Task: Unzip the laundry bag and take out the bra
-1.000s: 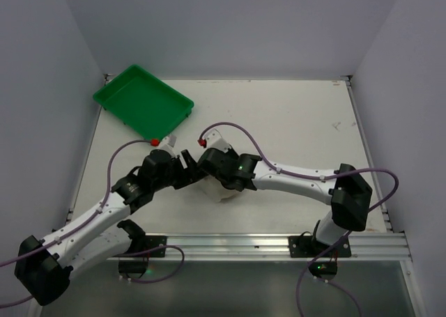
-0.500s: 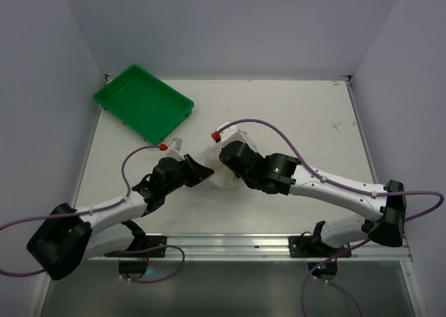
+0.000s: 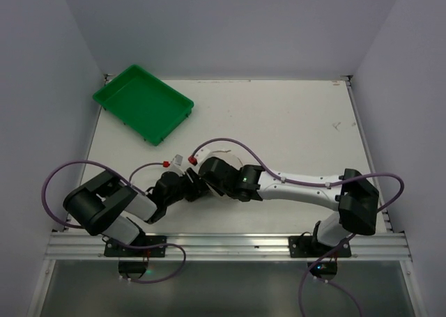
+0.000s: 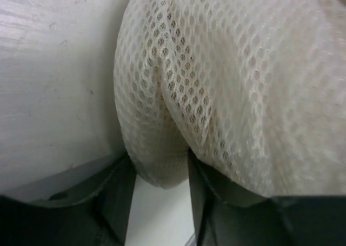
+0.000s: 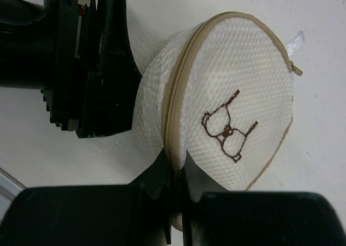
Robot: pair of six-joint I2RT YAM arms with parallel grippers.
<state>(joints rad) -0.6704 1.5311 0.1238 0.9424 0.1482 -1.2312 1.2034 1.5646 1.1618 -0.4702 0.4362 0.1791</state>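
Observation:
The laundry bag (image 5: 230, 94) is cream-white mesh with a tan zip round its lid and a brown bra drawing. It lies on its side on the white table. My right gripper (image 5: 175, 173) is shut on the zip rim at the bag's near edge. The zip pull (image 5: 296, 68) sticks out at the far right of the lid. My left gripper (image 4: 161, 175) is partly open around a fold of the bag's mesh wall (image 4: 227, 84). In the top view both grippers (image 3: 197, 183) meet near the front middle and hide the bag. The bra is not visible.
A green tray (image 3: 143, 102) sits at the back left. The left gripper's black body (image 5: 86, 67) is close against the bag's left side. The metal rail (image 3: 230, 244) runs along the near table edge, just behind both arms.
Both grippers and the bag have moved toward the near edge, the right gripper also left and the left one slightly right. The left arm has folded back tight, and the right arm now covers the bag from above.

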